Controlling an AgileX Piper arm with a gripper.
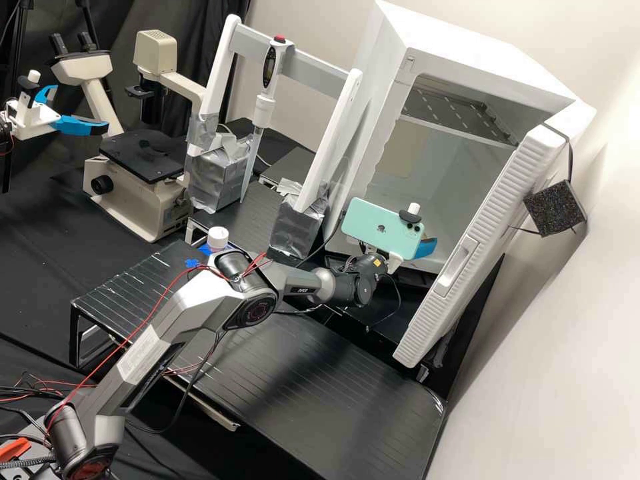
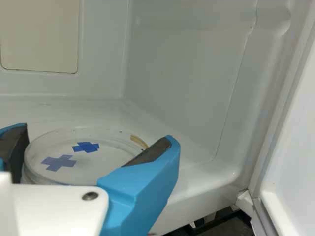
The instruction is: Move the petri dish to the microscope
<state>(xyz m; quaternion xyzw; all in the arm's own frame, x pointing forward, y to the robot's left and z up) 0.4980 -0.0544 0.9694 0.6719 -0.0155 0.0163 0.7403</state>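
Bent arm (image 1: 143,353), end effector (image 1: 425,249) around petri dish (image 2: 106,164)

The high view looks forward and down at a middling slant from above and behind the dark grey jointed arm (image 1: 160,333), canted, so that uprights lean. It stands far enough back to span the black ribbed counter (image 1: 320,380), the beige microscope with a black stage (image 1: 140,157) and the white open-fronted cabinet (image 1: 367,153). The wrist view looks from just behind the white hand with bright blue fingers (image 1: 425,248), out past its fingertips and slightly down into the cabinet, close to its floor, facing the inner walls. Both views share the hand (image 2: 96,140) and the cabinet's interior.
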